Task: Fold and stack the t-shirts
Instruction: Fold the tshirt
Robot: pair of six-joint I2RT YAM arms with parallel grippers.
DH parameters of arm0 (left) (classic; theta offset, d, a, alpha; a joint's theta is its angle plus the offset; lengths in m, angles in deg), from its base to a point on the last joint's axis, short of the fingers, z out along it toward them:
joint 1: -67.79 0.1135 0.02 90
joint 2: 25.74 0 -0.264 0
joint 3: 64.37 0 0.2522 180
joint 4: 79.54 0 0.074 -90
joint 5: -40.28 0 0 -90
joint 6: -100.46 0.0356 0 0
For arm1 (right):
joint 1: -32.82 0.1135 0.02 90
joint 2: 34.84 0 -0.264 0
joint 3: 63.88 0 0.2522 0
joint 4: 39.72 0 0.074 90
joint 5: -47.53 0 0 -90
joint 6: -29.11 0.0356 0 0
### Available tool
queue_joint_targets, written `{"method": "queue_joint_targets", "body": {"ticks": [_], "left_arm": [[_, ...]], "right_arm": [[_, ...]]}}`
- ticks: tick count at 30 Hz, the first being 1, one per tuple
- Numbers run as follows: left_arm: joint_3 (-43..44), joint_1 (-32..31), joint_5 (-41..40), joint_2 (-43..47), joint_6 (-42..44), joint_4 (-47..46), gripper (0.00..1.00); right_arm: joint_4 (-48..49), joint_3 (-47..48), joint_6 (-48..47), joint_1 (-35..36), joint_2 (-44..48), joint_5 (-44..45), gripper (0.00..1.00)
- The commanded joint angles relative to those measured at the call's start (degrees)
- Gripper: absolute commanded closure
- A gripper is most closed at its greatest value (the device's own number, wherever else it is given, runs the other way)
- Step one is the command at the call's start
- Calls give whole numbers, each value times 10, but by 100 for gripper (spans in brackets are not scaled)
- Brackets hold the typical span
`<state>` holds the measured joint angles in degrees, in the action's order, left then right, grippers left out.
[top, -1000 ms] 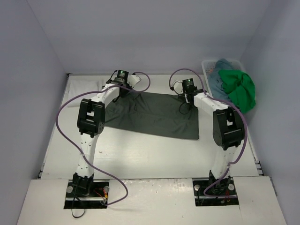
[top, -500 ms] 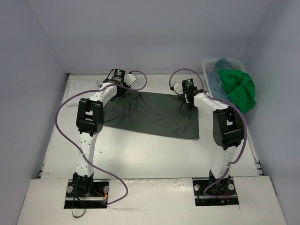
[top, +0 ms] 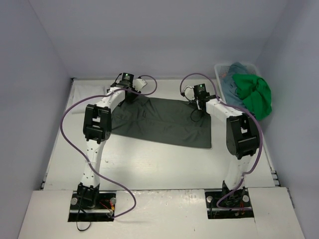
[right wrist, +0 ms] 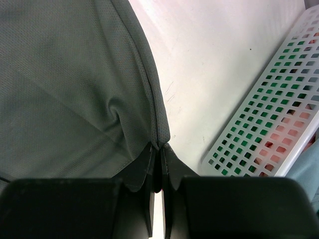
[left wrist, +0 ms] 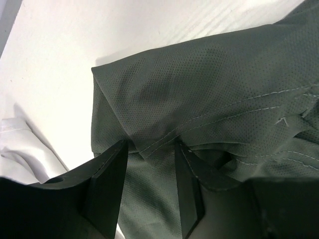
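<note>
The grey shirt [top: 164, 119] lies spread flat on the desk [top: 149, 164], with its far edge under both wrists. The green shirt [top: 256, 97] and teal shirt [top: 233, 82] sit in the basket [top: 219, 67]. The step in hand looks like squaring the far edge before a fold. To do it well, both far corners should lie level, with the hem taut between them and no ridge left. The puckered hem at the left corner wants smoothing.

The left gripper [left wrist: 149, 147] has its jaws partly apart, straddling that raised hem; cloth sits between them, unpinched. The right gripper [right wrist: 160, 149] has its jaws closed tight on the shirt's right edge, near the basket.
</note>
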<state>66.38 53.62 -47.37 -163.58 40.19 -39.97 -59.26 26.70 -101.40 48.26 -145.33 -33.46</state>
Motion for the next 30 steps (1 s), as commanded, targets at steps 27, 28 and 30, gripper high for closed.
{"method": "queue_joint_targets", "body": {"ticks": [27, 28, 30], "left_arm": [[1, 9, 6, 61, -7, 9, 93], [3, 9, 5, 64, -7, 14, 93], [4, 9, 5, 75, -7, 17, 93]], "right_arm": [[20, 6, 21, 15, -9, -2, 100], [20, 7, 23, 16, -9, -3, 100], [20, 8, 24, 16, -9, -3, 100]]}}
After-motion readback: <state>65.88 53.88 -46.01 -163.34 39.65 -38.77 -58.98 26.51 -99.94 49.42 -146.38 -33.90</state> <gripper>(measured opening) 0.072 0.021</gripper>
